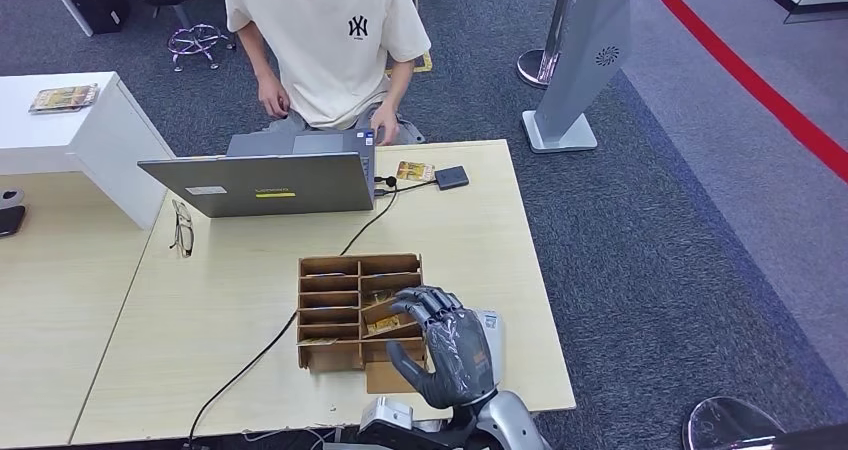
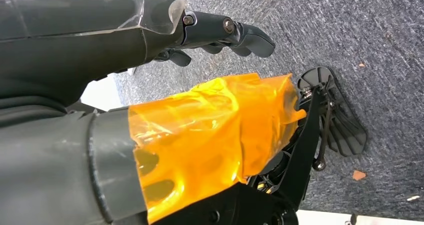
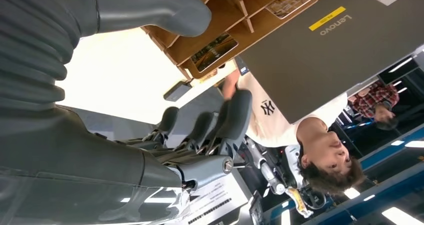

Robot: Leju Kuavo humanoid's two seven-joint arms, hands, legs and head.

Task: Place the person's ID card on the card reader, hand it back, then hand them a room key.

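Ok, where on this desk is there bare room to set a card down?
Bare wood lies left of the wooden organizer, between the glasses and the black cable. More lies right of the organizer, below the card reader. Crowded: the back edge by the laptop, and the organizer under the right robot hand.

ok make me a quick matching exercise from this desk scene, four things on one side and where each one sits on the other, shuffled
Things
1. laptop
2. glasses
3. wooden card organizer
4. black card reader

Places
A. under the fingers of the right hand, near the robot's edge of the table
B. far edge of the table, beside the person's hand, with a card next to it
C. flat on the table just left of the laptop's corner
D. far side of the table, lid facing the robot, in front of the person

Pairs: 1-D, 2-C, 3-A, 4-B
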